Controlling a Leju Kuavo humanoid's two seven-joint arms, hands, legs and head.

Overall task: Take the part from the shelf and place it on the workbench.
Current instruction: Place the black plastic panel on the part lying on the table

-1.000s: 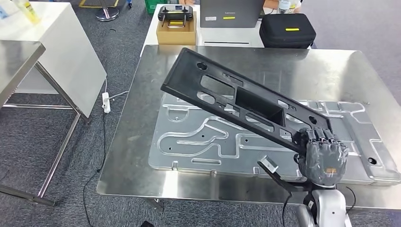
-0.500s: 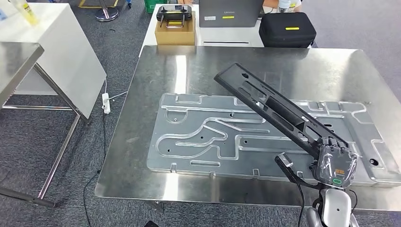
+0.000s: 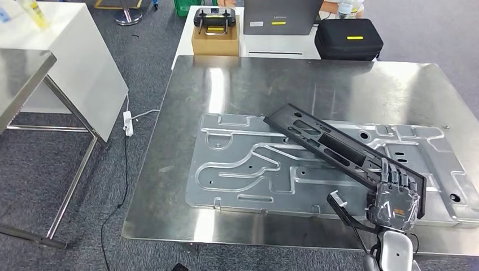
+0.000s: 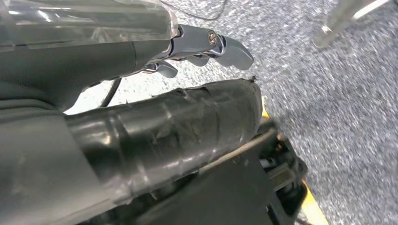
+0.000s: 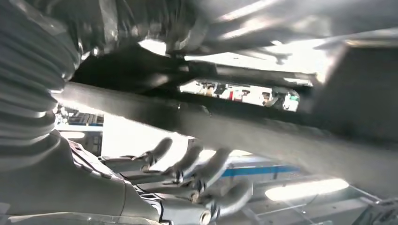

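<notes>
Compared with the frame half a second earlier, the long black part [image 3: 339, 148] lies lower and flatter, its far end now close over the embossed metal plate [image 3: 248, 164] instead of raised above it. The right hand [image 3: 394, 199] is letting go of the near end of the part, fingers [image 3: 395, 176] open over it; the part runs diagonally away from the hand across the plate, which lies flat on the steel workbench [image 3: 181, 169]. Whether the far end touches the plate cannot be told. In the right wrist view the part [image 5: 263, 126] crosses as a dark bar above the hand [image 5: 187, 187]. The left hand [image 4: 206, 47] hangs over grey carpet [image 4: 338, 93] and is open.
</notes>
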